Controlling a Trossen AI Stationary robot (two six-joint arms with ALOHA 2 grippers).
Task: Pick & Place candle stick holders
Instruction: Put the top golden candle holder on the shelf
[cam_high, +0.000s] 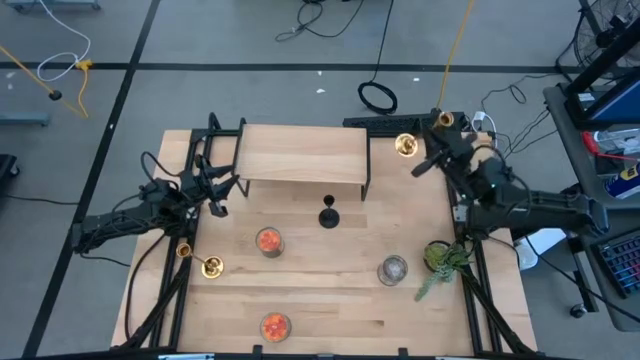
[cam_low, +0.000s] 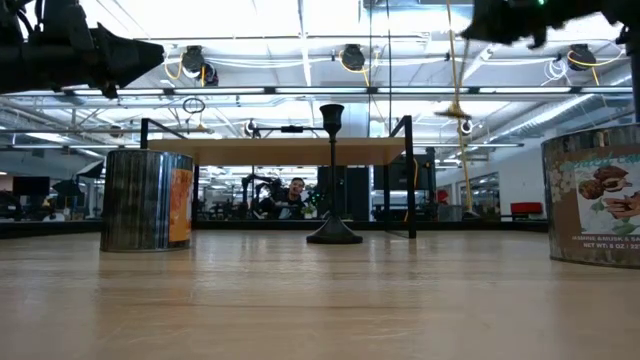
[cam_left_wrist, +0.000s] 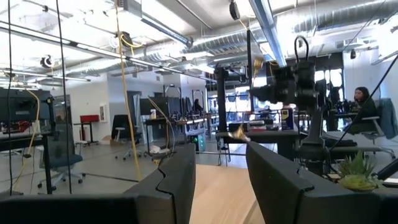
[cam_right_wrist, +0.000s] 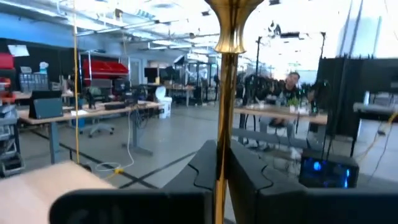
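Note:
A gold candle stick holder (cam_high: 405, 146) is in my right gripper (cam_high: 425, 160), in the air off the right end of the wooden riser (cam_high: 300, 155). Its stem shows in the right wrist view (cam_right_wrist: 225, 112). A black holder (cam_high: 328, 215) stands upright on its round base (cam_low: 333, 237) at the table's middle. A second gold holder (cam_high: 205, 265) stands upright near the left edge. My left gripper (cam_high: 215, 195) is open and empty by the riser's left end, its fingers apart in the left wrist view (cam_left_wrist: 221, 180). My right gripper pinches the gold holder's slim stem (cam_right_wrist: 222, 155) between its two fingers. The fingers come about level from the table's right side and lie across the stem. The holder stands about upright in the hold, lifted clear of the table, its flared end (cam_right_wrist: 233, 25) away from the fingers.
Two glass jars with orange contents (cam_high: 268, 241) (cam_high: 275, 325) stand front of centre. A silver tin (cam_high: 393, 269) and a green plant (cam_high: 440, 260) stand at the right. A yellow cable (cam_high: 455, 50) hangs near my right arm. A person (cam_low: 295, 190) sits beyond the table.

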